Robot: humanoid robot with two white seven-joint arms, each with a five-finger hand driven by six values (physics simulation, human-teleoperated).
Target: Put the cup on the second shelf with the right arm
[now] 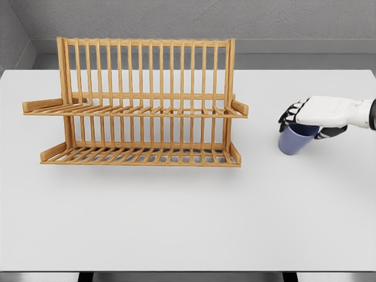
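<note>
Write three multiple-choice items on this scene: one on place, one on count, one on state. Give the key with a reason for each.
1. Where is the cup relative to the rack?
A. To its right, on the table
B. On the upper shelf
C. To its left

2. How many shelves does the rack have?
A. One
B. Two
C. Four

3. What is the right hand doing?
A. Resting open on the table
B. Gripping the rack
C. Closed on the cup

Key: 1 A, the cup is right of the rack; 2 B, an upper and a lower shelf show; 3 C, fingers wrap its rim.
</note>
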